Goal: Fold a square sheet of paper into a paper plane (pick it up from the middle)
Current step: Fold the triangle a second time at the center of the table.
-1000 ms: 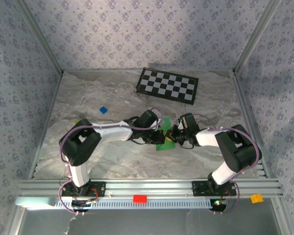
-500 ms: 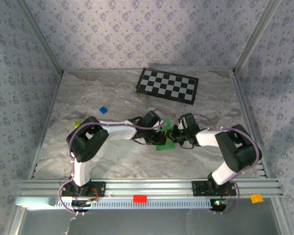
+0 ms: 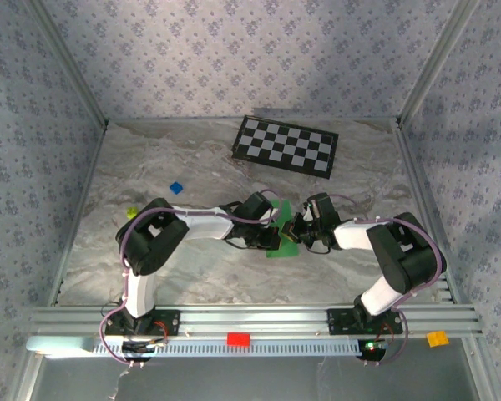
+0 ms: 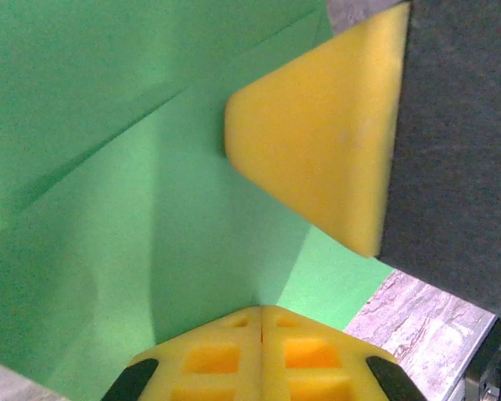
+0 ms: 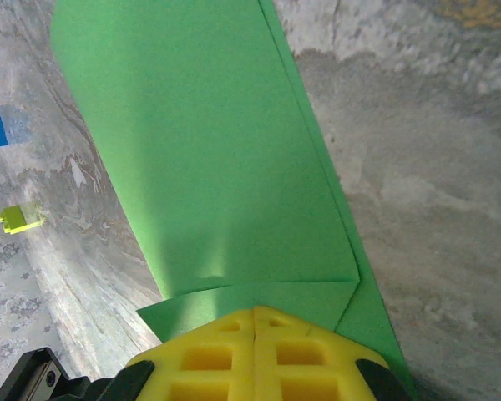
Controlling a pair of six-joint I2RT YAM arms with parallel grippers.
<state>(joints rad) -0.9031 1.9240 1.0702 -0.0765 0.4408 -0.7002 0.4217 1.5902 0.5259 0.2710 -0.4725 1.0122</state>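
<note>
Green paper (image 5: pixel 209 150), creased and partly folded, sits at mid-table between both arms, with the left gripper (image 4: pixel 261 311) and the right gripper (image 5: pixel 255 311) each clenched on its edge.

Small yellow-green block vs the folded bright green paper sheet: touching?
Apart. Right wrist view: the yellow-green block sits left of the green paper, with bare marble tabletop between them.
</note>
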